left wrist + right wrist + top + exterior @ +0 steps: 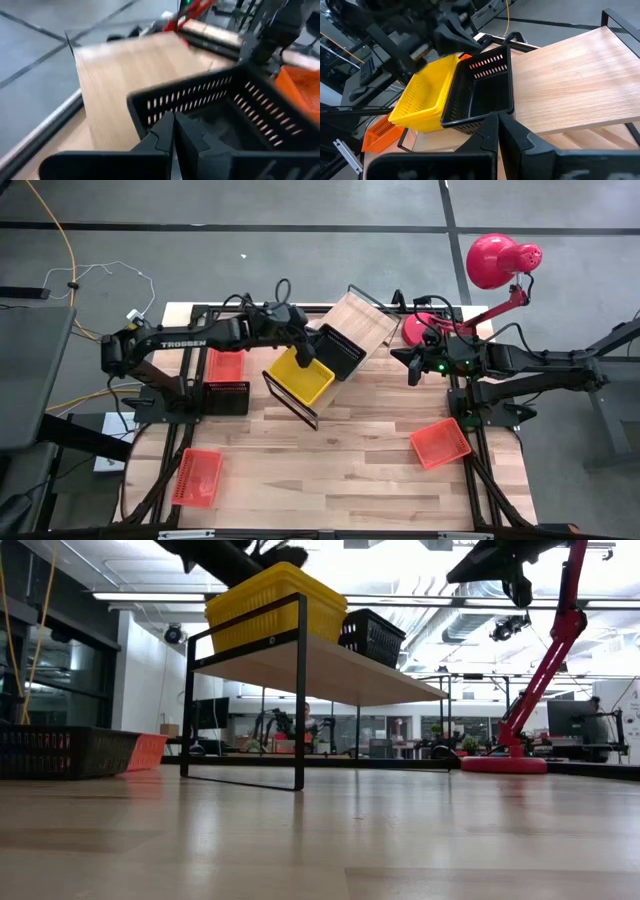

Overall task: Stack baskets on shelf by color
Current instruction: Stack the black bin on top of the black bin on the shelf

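Observation:
The shelf (368,320) stands slantwise at mid-table on its black wire frame. A yellow basket (300,378) sits on its near end and a black basket (340,352) right beside it, both resting by their bottoms on the board (570,75). My left gripper (305,356) is shut and hovers where the two baskets meet, facing the black basket's wall (200,97). My right gripper (412,367) is shut and waits in the air just off the shelf's right side, looking across the board at both baskets (427,92). My left gripper (174,131) points its shut fingers at the black basket's near wall (165,107), above the yellow basket's rim (451,62). Whether it touches either basket, I cannot tell.
On the table lie an orange basket (225,365) and a black basket (226,397) at the left, another orange one (197,477) near the front left, and a third (440,443) at the right. The red lamp (495,260) stands at the far right corner.

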`<state>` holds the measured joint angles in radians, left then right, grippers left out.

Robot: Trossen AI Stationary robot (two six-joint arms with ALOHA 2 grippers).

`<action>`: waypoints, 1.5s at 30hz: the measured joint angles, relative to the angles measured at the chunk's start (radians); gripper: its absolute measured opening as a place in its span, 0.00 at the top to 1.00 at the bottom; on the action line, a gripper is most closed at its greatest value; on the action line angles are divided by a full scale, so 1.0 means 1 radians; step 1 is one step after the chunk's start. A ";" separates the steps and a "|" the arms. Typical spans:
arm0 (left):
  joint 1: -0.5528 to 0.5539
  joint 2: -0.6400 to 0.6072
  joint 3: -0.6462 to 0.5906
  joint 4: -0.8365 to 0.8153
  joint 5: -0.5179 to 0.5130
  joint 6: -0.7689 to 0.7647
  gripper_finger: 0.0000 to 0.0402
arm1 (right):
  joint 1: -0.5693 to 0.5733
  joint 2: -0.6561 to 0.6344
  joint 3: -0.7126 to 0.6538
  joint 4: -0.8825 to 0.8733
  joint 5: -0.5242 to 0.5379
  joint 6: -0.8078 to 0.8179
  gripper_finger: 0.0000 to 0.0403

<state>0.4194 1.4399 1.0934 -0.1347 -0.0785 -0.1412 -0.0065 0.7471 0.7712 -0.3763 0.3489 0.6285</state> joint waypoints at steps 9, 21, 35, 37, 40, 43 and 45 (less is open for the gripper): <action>-0.008 -0.259 0.034 -0.038 -0.001 0.091 1.00 | 0.000 0.000 0.000 0.000 0.000 0.000 1.00; -0.290 -0.547 0.034 -0.501 -0.233 -0.033 1.00 | 0.000 0.000 0.000 0.000 0.000 0.003 1.00; -0.526 -0.566 0.034 -0.737 -0.352 -0.163 1.00 | 0.000 0.000 0.000 0.000 -0.012 0.026 1.00; -0.526 -0.566 0.034 -0.737 -0.352 -0.163 1.00 | 0.000 0.000 0.000 0.000 -0.012 0.025 1.00; -0.526 -0.567 0.034 -0.737 -0.352 -0.163 1.00 | 0.000 0.000 0.000 0.000 -0.015 0.027 1.00; -0.526 -0.575 0.034 -0.736 -0.352 -0.163 1.00 | 0.000 0.000 0.000 0.000 -0.016 0.027 1.00; -0.526 -0.583 0.034 -0.736 -0.352 -0.163 1.00 | 0.000 0.000 0.000 0.000 -0.016 0.026 1.00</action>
<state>-0.1066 0.8571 1.1275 -0.8704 -0.4307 -0.3042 -0.0067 0.7467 0.7712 -0.3759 0.3332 0.6549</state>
